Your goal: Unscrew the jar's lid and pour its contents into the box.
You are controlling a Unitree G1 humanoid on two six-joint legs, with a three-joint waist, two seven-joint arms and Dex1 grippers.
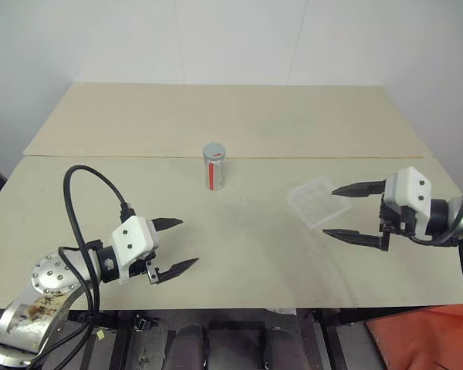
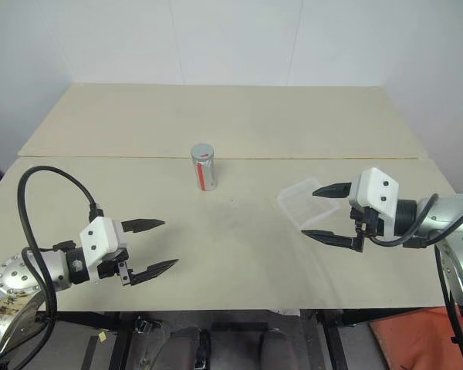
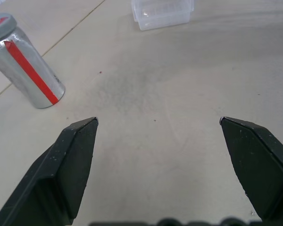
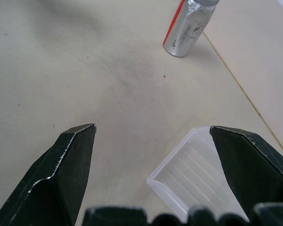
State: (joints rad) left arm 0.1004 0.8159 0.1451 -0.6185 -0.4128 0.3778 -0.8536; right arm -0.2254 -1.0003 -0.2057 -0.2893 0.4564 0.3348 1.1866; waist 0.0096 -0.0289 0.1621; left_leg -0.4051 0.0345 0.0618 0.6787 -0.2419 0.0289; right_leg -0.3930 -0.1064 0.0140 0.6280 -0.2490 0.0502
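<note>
A small silver jar (image 1: 214, 167) with a vertical red stripe stands upright near the middle of the table, its grey lid (image 1: 214, 151) on top. The contents are hidden inside. To its right lies the clear plastic box (image 1: 318, 201), flat on the table. My left gripper (image 1: 175, 245) hovers open at the front left, well short of the jar, with nothing between its fingers. My right gripper (image 1: 349, 211) is open just right of the box, its fingers pointing toward it. The left wrist view shows the jar (image 3: 27, 70) and box (image 3: 162, 12) ahead of the fingers.
The pale table (image 1: 239, 262) is made of two boards meeting at a seam (image 1: 123, 157) just behind the jar. White walls rise behind the table. An orange object (image 1: 424, 339) lies on the floor at the front right.
</note>
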